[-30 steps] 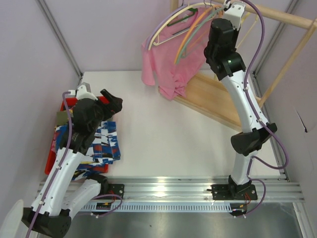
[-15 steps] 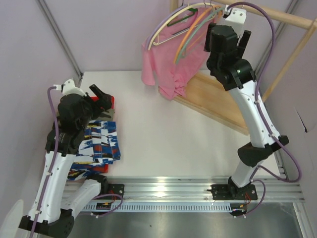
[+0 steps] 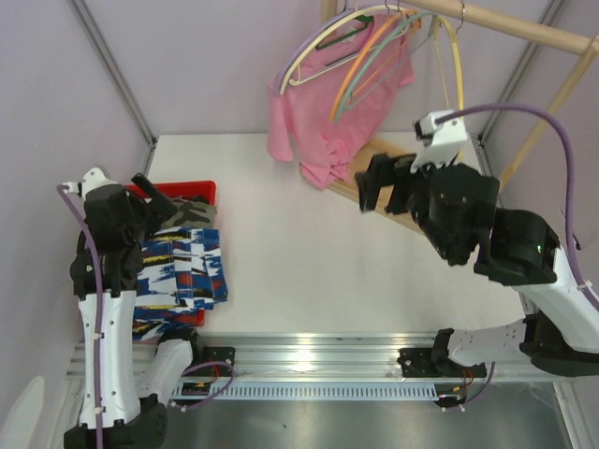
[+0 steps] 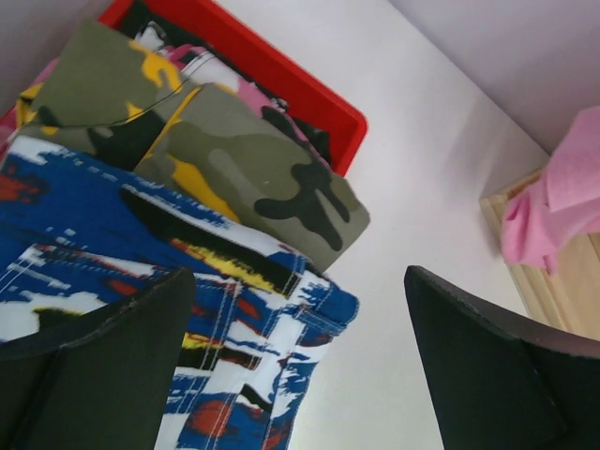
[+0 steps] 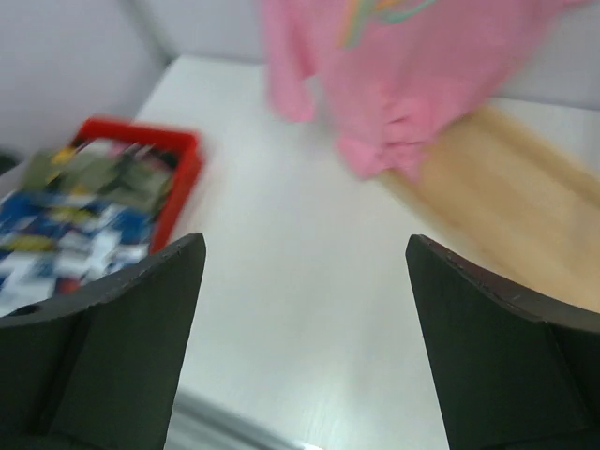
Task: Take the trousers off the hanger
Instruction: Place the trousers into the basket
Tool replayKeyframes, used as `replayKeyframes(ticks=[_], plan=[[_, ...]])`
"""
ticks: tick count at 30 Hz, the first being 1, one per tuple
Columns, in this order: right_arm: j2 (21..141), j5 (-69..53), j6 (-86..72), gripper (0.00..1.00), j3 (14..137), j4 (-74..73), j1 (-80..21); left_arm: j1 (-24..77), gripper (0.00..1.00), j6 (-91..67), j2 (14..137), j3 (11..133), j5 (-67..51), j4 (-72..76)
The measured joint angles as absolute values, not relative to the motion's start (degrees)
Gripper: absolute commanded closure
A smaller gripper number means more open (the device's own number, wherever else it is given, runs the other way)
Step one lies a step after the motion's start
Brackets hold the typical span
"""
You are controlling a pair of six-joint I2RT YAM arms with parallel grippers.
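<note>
Folded trousers (image 3: pixel 182 271), in blue-white-red print, olive-yellow camouflage and pink-black camouflage, pile in the red tray (image 3: pixel 204 188) at the counter's (image 3: pixel 309 253) left edge. Left hand (image 3: pixel 155 194) and right hand (image 3: pixel 379 185) both gape, empty.

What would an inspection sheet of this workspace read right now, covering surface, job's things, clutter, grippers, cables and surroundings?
Surface: white table, no spills seen.
Job's things: blue, white and red print pair tops a pile at the red tray; yellow-olive camouflage pair lies behind it; hangers show no trousers.
Clutter: pink T-shirt hanging from the rack.
Grippers: left gripper above the pile, jaws open, empty; right gripper in mid-air over the table, jaws open, empty.
Cables: purple cable loops over the right arm, another runs along the left arm; no snag seen.
Surroundings: wooden rail, wooden base, lavender walls.
</note>
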State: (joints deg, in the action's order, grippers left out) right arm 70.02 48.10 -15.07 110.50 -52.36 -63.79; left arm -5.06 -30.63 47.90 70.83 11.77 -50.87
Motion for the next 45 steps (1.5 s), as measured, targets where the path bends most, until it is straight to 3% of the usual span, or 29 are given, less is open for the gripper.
replayKeyframes(ticks=[6,9,15,26,30,40,45], plan=[[68.5,30.4,-17.3,0.05,100.8,-45.6,-74.2,-9.8,0.01,-33.6,46.5,70.8,14.5,-57.0],[72.2,24.6,-17.9,0.04,97.5,-39.3,-74.8,-11.4,0.01,-35.0,45.1,70.8,17.6,-59.9],[75.7,9.7,-23.1,0.06,77.1,-20.9,-70.3,-13.3,0.00,-39.2,39.8,69.0,26.5,-63.2],[91.0,-10.4,-22.7,0.07,77.7,-5.4,-63.3,-20.8,0.00,-52.0,41.8,63.9,28.4,-68.3],[97.7,-19.4,-14.4,0.07,86.7,-4.5,-59.6,-20.8,0.01,-53.7,39.6,63.8,28.4,-71.4],[130.9,-37.6,0.7,0.06,135.9,-10.7,-57.3,-18.0,0.01,-54.0,32.9,61.5,28.8,-76.6],[141.1,-40.7,0.6,0.08,140.7,-10.1,-57.2,-14.6,0.00,-51.9,32.6,61.7,29.7,-75.6]])
